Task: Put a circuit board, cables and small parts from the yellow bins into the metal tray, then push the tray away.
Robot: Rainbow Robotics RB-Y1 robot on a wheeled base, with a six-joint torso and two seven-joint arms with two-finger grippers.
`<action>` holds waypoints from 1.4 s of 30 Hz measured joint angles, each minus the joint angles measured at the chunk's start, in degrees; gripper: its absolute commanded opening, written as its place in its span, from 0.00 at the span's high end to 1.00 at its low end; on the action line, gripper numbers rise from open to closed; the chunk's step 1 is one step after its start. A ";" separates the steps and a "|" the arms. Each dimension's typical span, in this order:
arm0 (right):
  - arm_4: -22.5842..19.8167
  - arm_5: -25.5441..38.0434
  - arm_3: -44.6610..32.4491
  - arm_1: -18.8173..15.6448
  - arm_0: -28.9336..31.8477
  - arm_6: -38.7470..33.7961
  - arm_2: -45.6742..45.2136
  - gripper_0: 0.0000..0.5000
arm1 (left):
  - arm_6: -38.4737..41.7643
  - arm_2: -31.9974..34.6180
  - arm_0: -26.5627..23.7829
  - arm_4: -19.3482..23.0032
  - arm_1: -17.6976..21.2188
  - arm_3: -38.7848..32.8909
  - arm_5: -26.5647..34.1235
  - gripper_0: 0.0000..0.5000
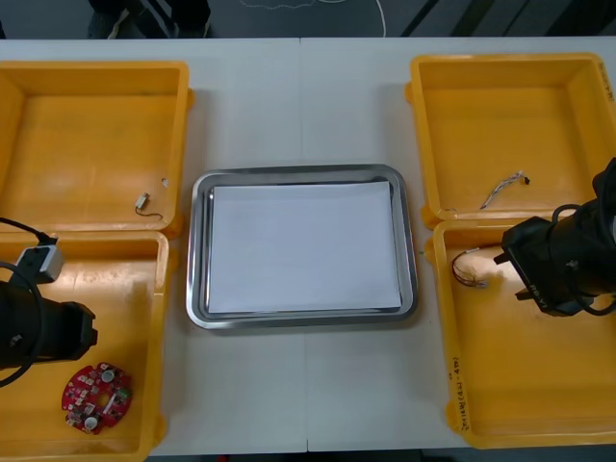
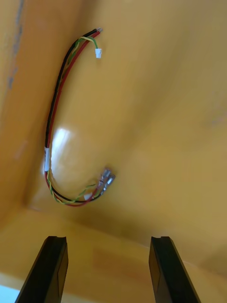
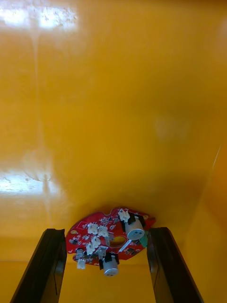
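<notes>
A round red circuit board lies in the near-left yellow bin. My left gripper hangs over it, open, with the circuit board below its fingers; they do not touch it. A red and yellow cable lies curled in the near-right yellow bin. My right gripper is open above the bin floor, a short way from the cable, holding nothing. The metal tray, white inside, sits between the bins.
The far-right yellow bin holds a thin cable. Two small metal parts lie in the far-left yellow bin. Bin walls stand close to both grippers.
</notes>
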 measured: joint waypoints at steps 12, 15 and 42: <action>2.48 -4.52 4.63 1.06 -1.79 -6.76 3.44 0.00 | -12.67 -0.52 2.96 -4.51 -4.78 -0.01 -2.14 0.00; 3.22 -5.23 4.88 1.06 -1.96 -8.25 5.17 0.00 | -12.67 -1.32 3.20 -5.28 -4.78 -0.01 -2.17 0.00; 5.48 -12.58 12.98 1.06 -2.57 -14.90 12.96 0.00 | -12.68 -6.42 7.63 -11.14 -6.52 0.07 -8.22 0.00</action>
